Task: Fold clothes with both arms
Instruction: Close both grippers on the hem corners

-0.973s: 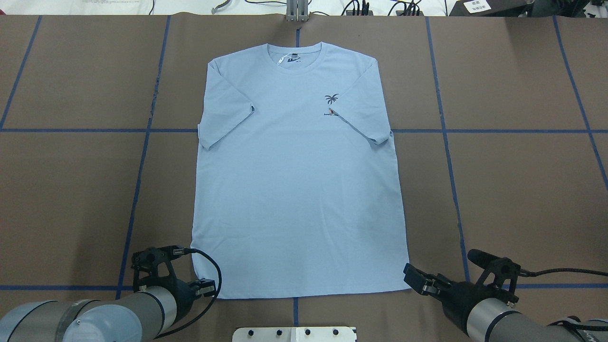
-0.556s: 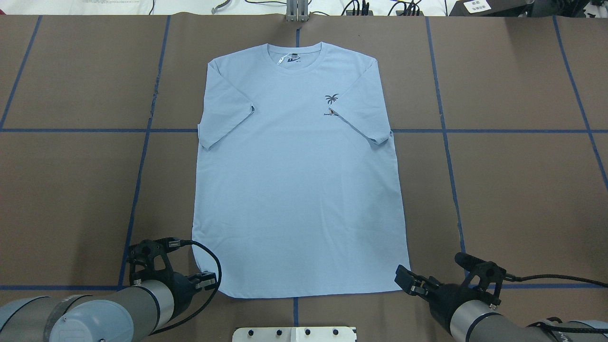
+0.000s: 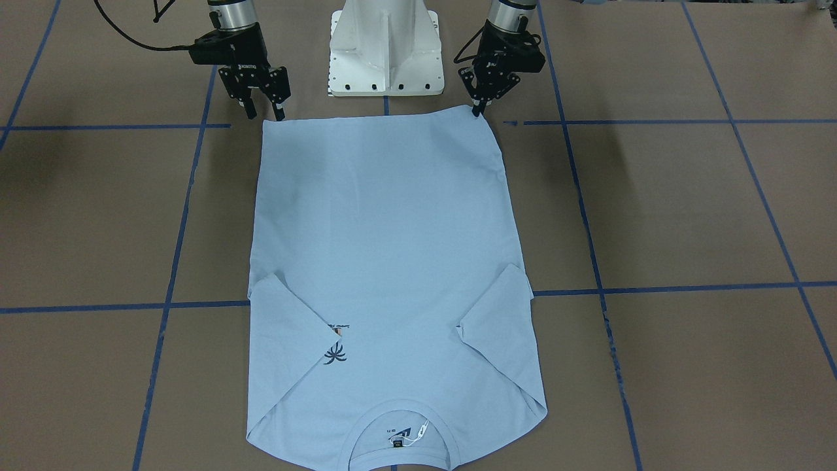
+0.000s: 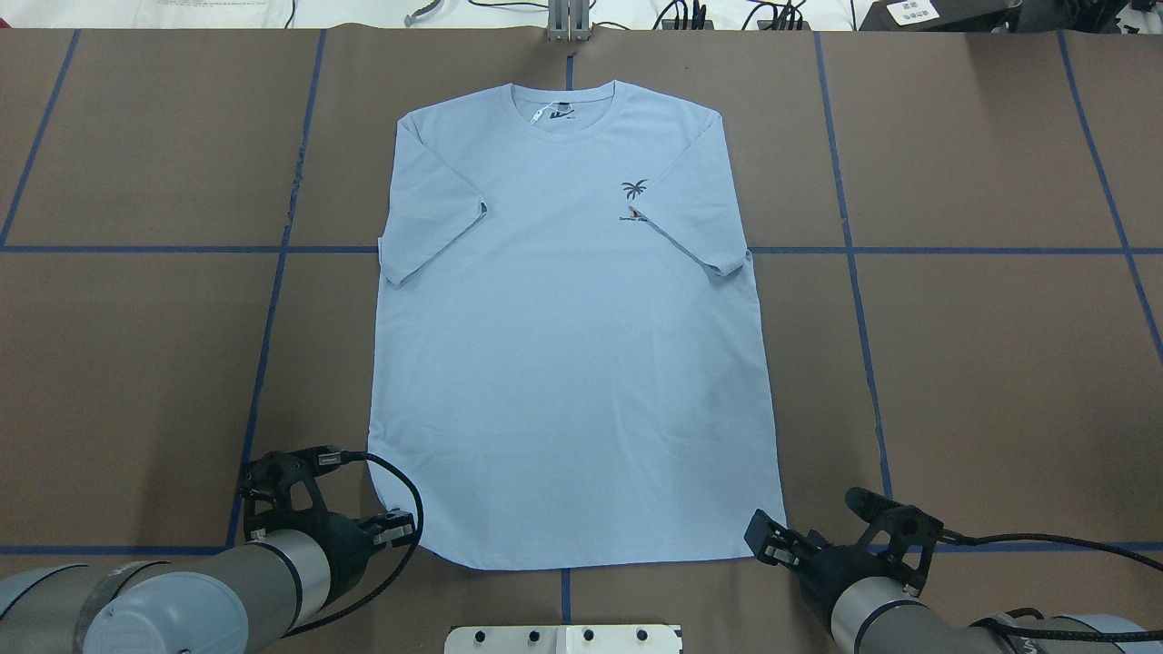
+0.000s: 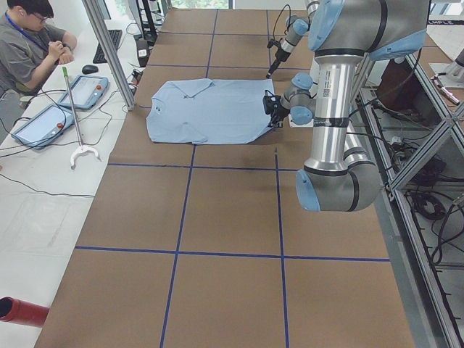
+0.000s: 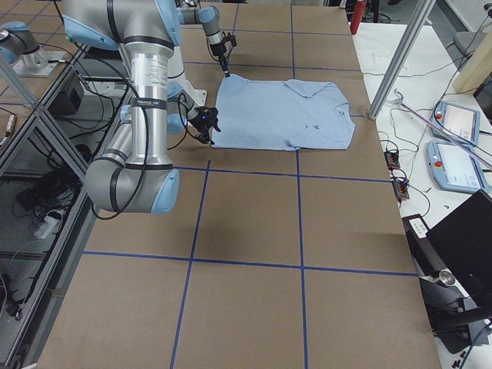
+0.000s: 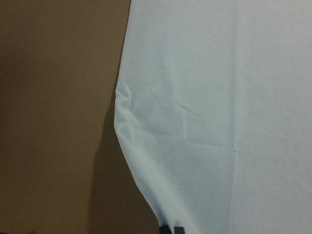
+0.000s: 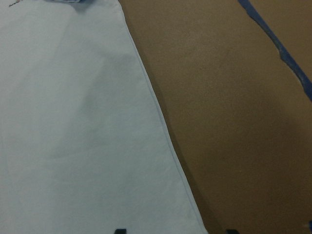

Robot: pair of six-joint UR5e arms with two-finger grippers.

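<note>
The light blue T-shirt (image 4: 572,363) lies mostly flat on the brown table, sleeves folded in, collar at the far side and palm print (image 4: 634,189) on the chest. My left gripper (image 4: 400,529) is at the near left hem corner. In the front-facing view (image 3: 479,110) its tips touch that corner. In the left wrist view the tips sit close together at the hem edge (image 7: 141,185), and cloth is between them. My right gripper (image 4: 759,536) is open. Its fingers (image 3: 280,112) stand at the near right hem corner (image 8: 195,219).
The white pedestal base (image 3: 386,46) stands between the arms at the near edge. Blue tape lines (image 4: 854,272) cross the table. An operator (image 5: 29,36), two tablets (image 5: 83,90) and a metal post (image 5: 109,51) are at the far side.
My right gripper has moved left, up to the shirt's near right hem corner. My left gripper has shifted slightly forward at the near left corner. The shirt's near left hem corner has been lifted; the rest lies as before.
</note>
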